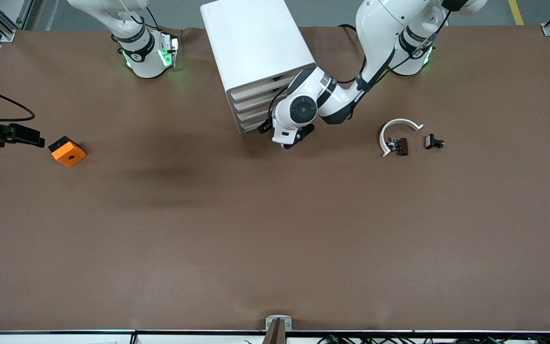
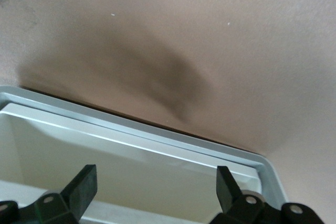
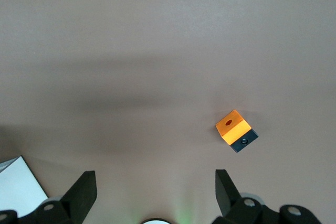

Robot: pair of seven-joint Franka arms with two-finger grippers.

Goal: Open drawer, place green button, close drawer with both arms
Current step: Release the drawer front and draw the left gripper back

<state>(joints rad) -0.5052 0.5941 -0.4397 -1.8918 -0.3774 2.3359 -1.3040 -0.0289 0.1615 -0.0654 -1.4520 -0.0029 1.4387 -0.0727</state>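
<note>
The orange cube [image 1: 67,151] with a hole sits on the desk [image 1: 275,239] toward the right arm's end, nearest the front camera of all the things there. The right claw [image 3: 155,179] hangs high over bare desk, fingers spread wide and empty, and that arm waits. From it, the cube lies below and off to one side, with a corner of the white cabinet [image 3: 16,184] showing at the other.

Toward the left arm's end, well apart from the left claw, a white arc [image 1: 397,129] lies with two small black clips [image 1: 433,142] beside it.

The left claw [image 2: 155,179] is at the foot of the cabinet [image 1: 256,43], open and gripping nothing. The drawer [image 1: 248,125] (the lowest of four) is right under it. Its pale rim [image 2: 157,140] runs just ahead of the fingertips [image 2: 84,182], with brown desk past the rim.
</note>
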